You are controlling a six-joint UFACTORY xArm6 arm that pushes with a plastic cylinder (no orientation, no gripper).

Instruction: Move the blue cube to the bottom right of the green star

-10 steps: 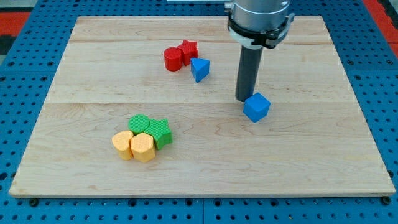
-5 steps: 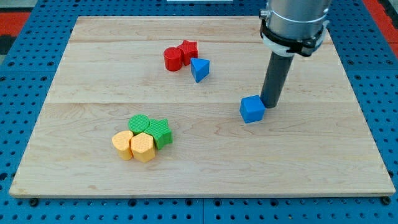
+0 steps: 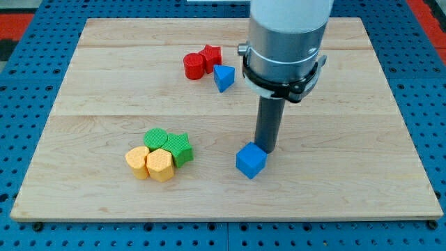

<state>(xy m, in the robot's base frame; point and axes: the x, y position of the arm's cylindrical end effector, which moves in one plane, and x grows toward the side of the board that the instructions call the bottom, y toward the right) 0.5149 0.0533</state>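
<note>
The blue cube (image 3: 251, 161) lies on the wooden board, below its middle. My tip (image 3: 265, 150) touches the cube's upper right side. The green star (image 3: 180, 148) sits at the view's left of the cube, about a hundred pixels away, and a little higher. It is packed against a green round block (image 3: 156, 137) and two yellow blocks (image 3: 159, 164) (image 3: 136, 162).
A red cylinder (image 3: 194, 66), a red star (image 3: 210, 55) and a blue triangular block (image 3: 223, 77) cluster near the board's top middle. The arm's grey body (image 3: 286, 42) hangs over the board at the upper right of centre.
The tip went round to the cube's right side, then pushed it down and to the view's left, closer to the green star. The other blocks have not moved.
</note>
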